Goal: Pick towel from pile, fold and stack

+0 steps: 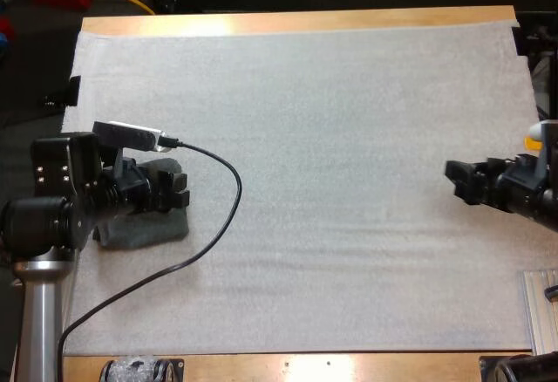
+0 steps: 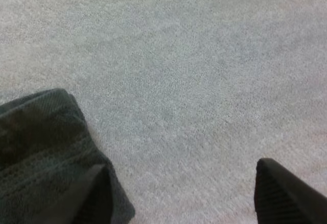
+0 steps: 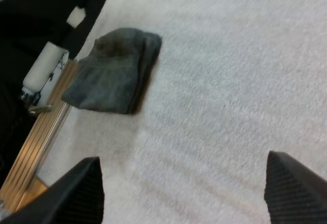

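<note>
A dark grey-green towel [image 1: 144,229] lies folded at the left side of the white mat [image 1: 331,138], partly under my left arm. My left gripper [image 1: 179,188] hangs over its right edge. In the left wrist view the gripper [image 2: 189,198] is open: one finger [image 2: 94,193] is over the towel's corner [image 2: 46,147], the other is over bare mat. My right gripper [image 1: 455,181] hovers over the mat's right side. It stands open [image 3: 184,193] with nothing between its fingers. In the right wrist view a folded towel [image 3: 115,70] lies well ahead of it, by the mat's edge.
A ribbed metal rail [image 1: 540,312] lies at the mat's near right corner. In the right wrist view a metal rail [image 3: 36,142] runs along the mat's edge beside the folded towel. Wooden table edge [image 1: 296,23] borders the far side of the mat.
</note>
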You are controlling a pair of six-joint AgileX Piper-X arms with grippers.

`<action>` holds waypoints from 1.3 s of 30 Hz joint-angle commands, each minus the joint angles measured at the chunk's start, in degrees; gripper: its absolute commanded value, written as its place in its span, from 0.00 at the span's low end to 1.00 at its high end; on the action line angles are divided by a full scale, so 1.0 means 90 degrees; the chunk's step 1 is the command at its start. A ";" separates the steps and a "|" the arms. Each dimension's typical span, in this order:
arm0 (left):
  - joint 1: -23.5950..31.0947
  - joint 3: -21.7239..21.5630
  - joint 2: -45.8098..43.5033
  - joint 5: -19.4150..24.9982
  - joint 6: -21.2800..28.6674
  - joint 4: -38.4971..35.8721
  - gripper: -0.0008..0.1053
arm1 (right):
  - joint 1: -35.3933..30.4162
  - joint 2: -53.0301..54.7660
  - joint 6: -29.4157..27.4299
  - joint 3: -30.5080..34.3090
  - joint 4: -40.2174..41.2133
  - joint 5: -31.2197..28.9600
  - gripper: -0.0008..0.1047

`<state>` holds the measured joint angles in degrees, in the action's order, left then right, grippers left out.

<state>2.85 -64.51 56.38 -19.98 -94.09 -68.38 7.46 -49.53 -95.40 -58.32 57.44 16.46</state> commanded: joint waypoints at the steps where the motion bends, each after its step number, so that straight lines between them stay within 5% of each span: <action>1: -0.0022 -0.0029 -0.0086 -0.0002 -0.0043 -0.0057 0.56 | -0.0123 0.0035 -0.0213 -0.0007 0.0144 -0.0055 0.62; 11: -0.0183 -0.0029 -0.0505 0.0057 0.0020 -0.0100 0.56 | -0.0777 0.0661 -0.0843 -0.0007 0.0587 -0.1205 0.62; 12: -0.0444 -0.0023 -0.1103 0.0868 0.0169 -0.0389 0.56 | -0.0775 0.1379 -0.1027 -0.0007 0.0688 -0.1577 0.62; 27: -0.0444 0.1184 -0.4281 0.0869 0.0158 -0.0554 0.56 | -0.0775 0.3623 -0.1037 -0.0007 0.1147 -0.1577 0.62; 39: -0.0444 0.1209 -0.7173 0.0810 0.0069 -0.2144 0.56 | -0.0775 0.5866 -0.0793 -0.0101 0.2177 -0.1591 0.62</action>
<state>-0.81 -53.55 -0.85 -12.35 -92.93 -87.25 0.74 1.01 -102.95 -58.76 76.46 2.68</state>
